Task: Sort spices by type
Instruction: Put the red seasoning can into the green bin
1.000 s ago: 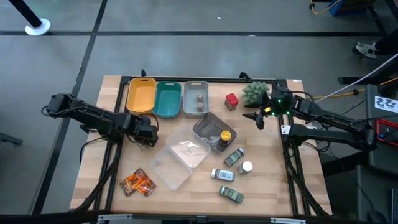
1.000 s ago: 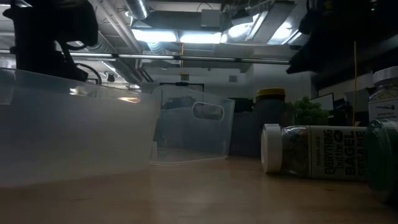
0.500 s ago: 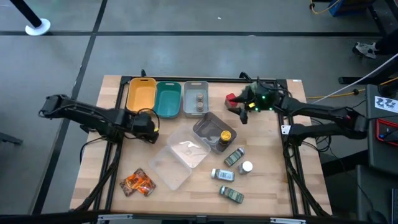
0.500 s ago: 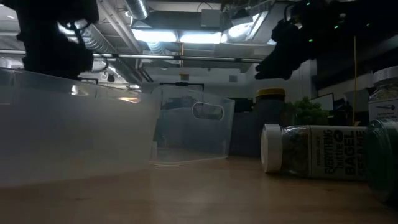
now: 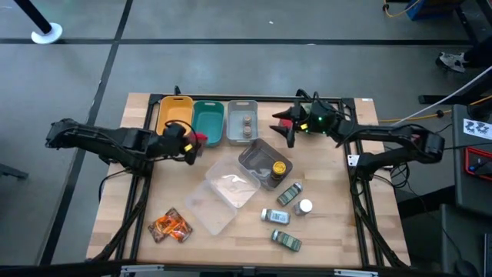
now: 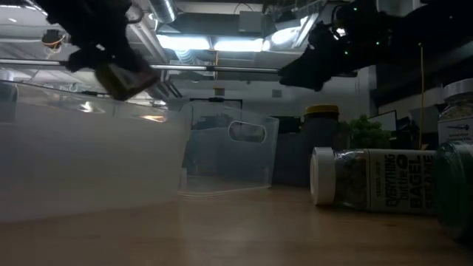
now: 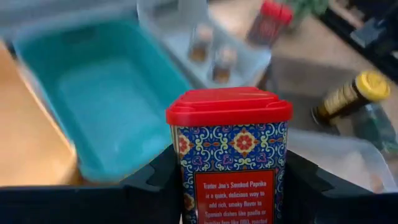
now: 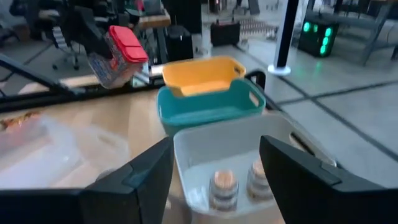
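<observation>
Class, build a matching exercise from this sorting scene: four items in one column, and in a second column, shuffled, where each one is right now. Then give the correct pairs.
Items
1. red-lidded paprika tin
2. two tiny brown jars
3. orange foil packets
4. yellow-lidded jar

Places
A. loose on the table, near the front left corner
B. in the grey bin
C. held in the left gripper
D. standing in the dark grey tray

Pairs: 1-C, 2-B, 3-A, 4-D
</observation>
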You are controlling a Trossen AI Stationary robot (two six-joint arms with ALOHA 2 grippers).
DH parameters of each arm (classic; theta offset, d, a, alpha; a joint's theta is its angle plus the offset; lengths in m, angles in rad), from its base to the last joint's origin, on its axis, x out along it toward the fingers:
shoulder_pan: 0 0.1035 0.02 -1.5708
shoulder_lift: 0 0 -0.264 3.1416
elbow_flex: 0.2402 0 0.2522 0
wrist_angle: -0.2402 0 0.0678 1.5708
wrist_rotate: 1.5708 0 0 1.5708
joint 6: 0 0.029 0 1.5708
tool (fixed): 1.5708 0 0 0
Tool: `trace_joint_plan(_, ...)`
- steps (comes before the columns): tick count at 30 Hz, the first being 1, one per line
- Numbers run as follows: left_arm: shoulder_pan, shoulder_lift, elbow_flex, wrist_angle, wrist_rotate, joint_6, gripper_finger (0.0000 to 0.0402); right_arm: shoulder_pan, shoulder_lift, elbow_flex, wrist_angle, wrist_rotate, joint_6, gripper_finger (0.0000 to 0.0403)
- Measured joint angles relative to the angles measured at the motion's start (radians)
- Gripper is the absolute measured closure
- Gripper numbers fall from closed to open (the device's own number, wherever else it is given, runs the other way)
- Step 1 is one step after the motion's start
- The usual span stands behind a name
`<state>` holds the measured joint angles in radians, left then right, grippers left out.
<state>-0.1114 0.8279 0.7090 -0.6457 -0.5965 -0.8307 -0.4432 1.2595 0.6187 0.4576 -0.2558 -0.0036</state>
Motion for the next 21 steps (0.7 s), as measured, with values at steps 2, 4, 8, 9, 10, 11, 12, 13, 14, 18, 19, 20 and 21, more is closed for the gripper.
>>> trace_joint_plan(2, 0.006, 0.014, 0.000, 0.045, -0.075, 0.072, 0.0232, 0.013, 0.024, 0.007, 0.045, 0.004, 0.001, 0.0164)
trace_joint_plan(4, 0.017, 0.032, -0.011, 0.092, -0.153, 0.126, 0.0231, 0.029, 0.048, 0.023, 0.065, 0.026, 0.000, 0.0164)
trace_joint_plan(8, 0.055, 0.076, -0.074, 0.213, -0.257, 0.196, 0.0230, 0.061, 0.092, 0.065, 0.065, 0.044, -0.004, 0.0164)
trace_joint_plan(9, 0.068, 0.087, -0.092, 0.248, -0.274, 0.208, 0.0230, 0.066, 0.101, 0.073, 0.066, 0.044, -0.005, 0.0164)
trace_joint_plan(10, 0.080, 0.097, -0.110, 0.285, -0.286, 0.213, 0.0230, 0.070, 0.109, 0.079, 0.066, 0.044, -0.008, 0.0164)
trace_joint_plan(11, 0.094, 0.108, -0.129, 0.328, -0.300, 0.220, 0.0229, 0.073, 0.114, 0.082, 0.065, 0.045, -0.016, 0.0164)
trace_joint_plan(12, 0.109, 0.118, -0.147, 0.367, -0.317, 0.235, 0.0229, 0.073, 0.118, 0.085, 0.065, 0.045, -0.027, 0.0164)
trace_joint_plan(13, 0.125, 0.131, -0.162, 0.405, -0.338, 0.246, 0.0229, 0.073, 0.120, 0.086, 0.064, 0.045, -0.031, 0.0164)
trace_joint_plan(14, 0.142, 0.144, -0.178, 0.448, -0.356, 0.267, 0.0229, 0.073, 0.120, 0.086, 0.064, 0.046, -0.031, 0.0164)
trace_joint_plan(18, 0.222, 0.204, -0.237, 0.657, -0.381, 0.369, 0.0229, 0.073, 0.120, 0.086, 0.065, 0.046, -0.031, 0.0164)
trace_joint_plan(19, 0.243, 0.223, -0.250, 0.708, -0.380, 0.385, 0.0229, 0.073, 0.120, 0.086, 0.065, 0.046, -0.031, 0.0164)
trace_joint_plan(20, 0.264, 0.244, -0.263, 0.756, -0.380, 0.399, 0.0229, 0.073, 0.120, 0.086, 0.065, 0.046, -0.031, 0.0164)
trace_joint_plan(21, 0.284, 0.266, -0.273, 0.800, -0.380, 0.412, 0.0228, 0.073, 0.120, 0.086, 0.065, 0.046, -0.031, 0.0164)
